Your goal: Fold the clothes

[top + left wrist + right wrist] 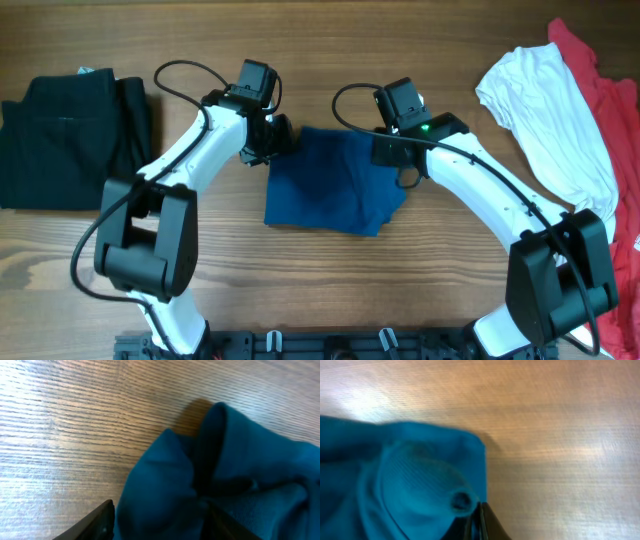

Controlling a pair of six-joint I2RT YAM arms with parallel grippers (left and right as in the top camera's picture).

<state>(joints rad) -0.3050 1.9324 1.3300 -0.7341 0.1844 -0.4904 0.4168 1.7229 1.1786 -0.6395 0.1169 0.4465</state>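
1. Judging from overhead, I am mid-fold on the shirt [335, 185]. It lies in the middle of the tabletop [330, 290] as a rough, slightly skewed blue rectangle. My left pincer [278, 138] is at its far-left corner and my right pincer [385, 148] at its far-right corner. To do this well I should carry both corners together at one height, so the edge stays straight, and lay them flush on the near edge. A black garment [70, 135] lies folded far left. A white garment [550, 120] and a red garment [610, 110] lie loose far right, well apart from the shirt.
2. Left wrist: the shirt [240, 475] bulges in soft, thick folds between my fingers [100, 520], with a shadow under it on the wood. The fingers stand apart with cloth filling the gap, and I cannot tell whether they clamp it. I should make sure of the hold before pulling.
3. Right wrist: my fingers [487, 522] are nearly together, pinching a thin corner of the shirt [405, 485]. The knit puckers around the pinch. A gentle pull seems wise, lest the corner slip out.
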